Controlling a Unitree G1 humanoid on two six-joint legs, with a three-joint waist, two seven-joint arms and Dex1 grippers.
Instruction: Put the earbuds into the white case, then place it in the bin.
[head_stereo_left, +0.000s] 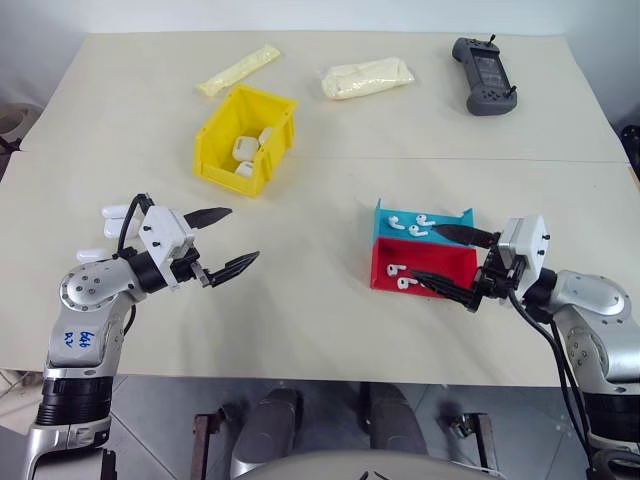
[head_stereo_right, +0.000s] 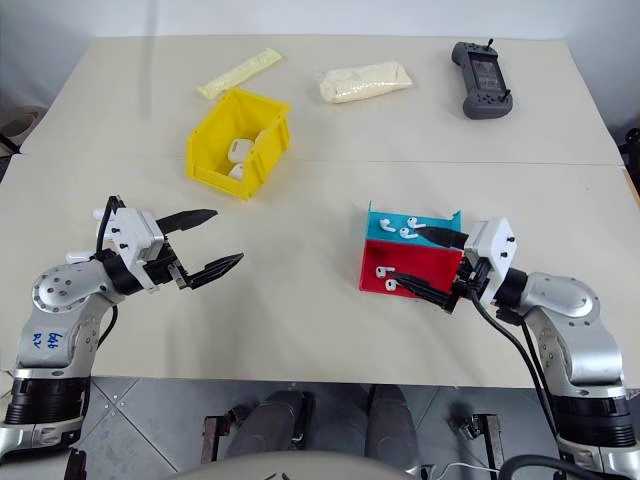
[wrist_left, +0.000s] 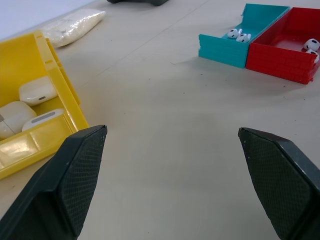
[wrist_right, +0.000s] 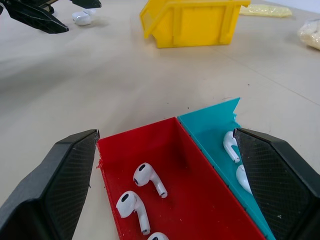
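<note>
Several white earbuds lie in the shallow red tray (wrist_right: 200, 200) and the blue tray (head_stereo_left: 382, 215) at the right; two of them (wrist_right: 147, 179) show close up in the red one. My right gripper (head_stereo_left: 423, 252) hangs open just over these trays, one finger on each side. Three white cases lie on the table at the left, partly hidden behind my open, empty left gripper (head_stereo_left: 243, 233). The yellow bin (head_stereo_left: 215, 130) stands further back and holds several white cases (wrist_left: 37, 90).
A black handheld controller (head_stereo_left: 483, 75) lies at the far right of the table. Two pale yellow bags (head_stereo_left: 238, 70) (head_stereo_left: 366, 77) lie at the back behind the bin. Bare tabletop stretches between the two grippers and the bin.
</note>
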